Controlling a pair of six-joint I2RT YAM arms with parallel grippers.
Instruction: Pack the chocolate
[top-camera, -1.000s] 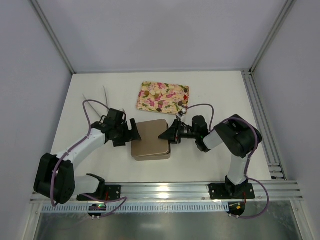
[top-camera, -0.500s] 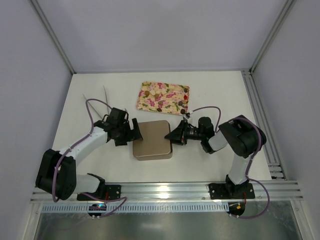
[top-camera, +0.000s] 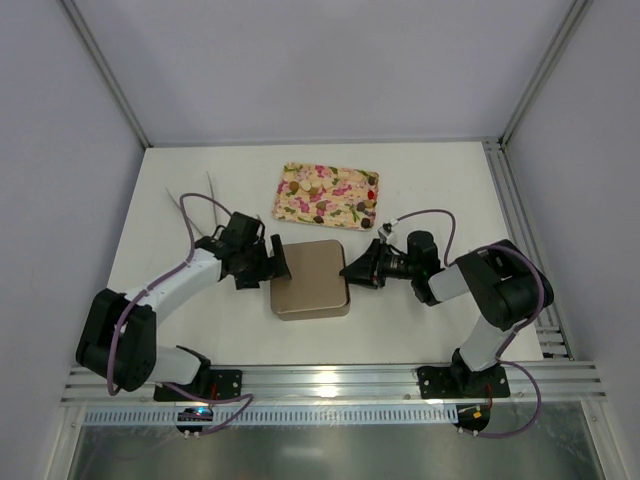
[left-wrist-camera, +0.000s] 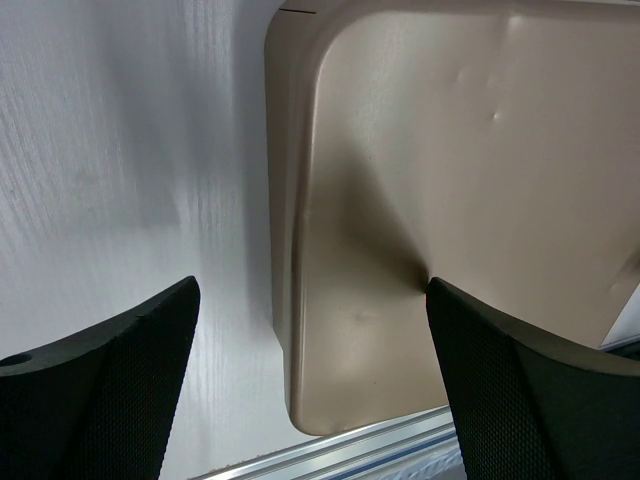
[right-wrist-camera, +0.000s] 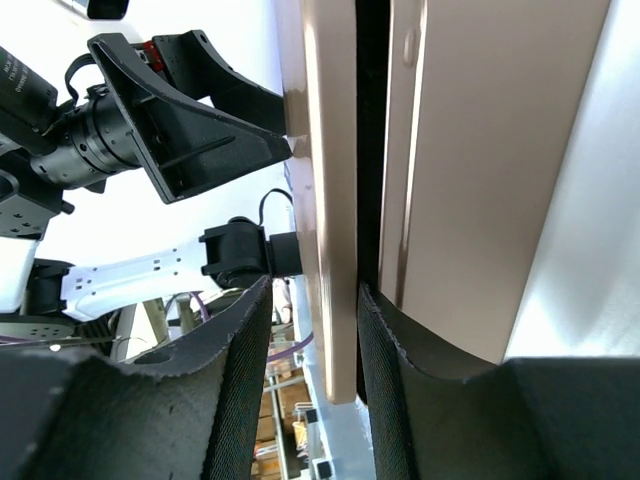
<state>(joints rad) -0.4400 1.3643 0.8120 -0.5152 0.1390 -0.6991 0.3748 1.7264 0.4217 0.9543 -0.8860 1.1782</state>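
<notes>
One box (top-camera: 310, 279) sits mid-table (top-camera: 420, 330): square, round-cornered, satin tan-gold with a metallic sheen. The left wrist view shows two small dents in its lid. From the right wrist view it reads as two tan layers with a dark slit between them (lid over base, it seems).

One flat rectangular tray (top-camera: 327, 195), printed with pink and green flowers, lies at 12 o'clock from the box, just apart from it. The chocolate (top-camera: 372, 181) is on that tray: small roundish pieces, some tan, some dark brown, too tiny against the pattern to count. None shows on the box.

There are two arms. The left gripper (top-camera: 279, 263) is at the box's 9 o'clock edge, its jaws wide. One black textured finger (left-wrist-camera: 110, 380) hangs over the white table, and the other meets the lid top.

The right gripper (top-camera: 351, 270) is at the 3 o'clock edge, its jaws narrow. The lid's rim runs between its fingers (right-wrist-camera: 235, 380), and a sliver of background shows between one finger and the rim, so the rim is not clamped.

Two thin pale sticks (top-camera: 211, 188) lie at 10 o'clock, well apart from the box.
</notes>
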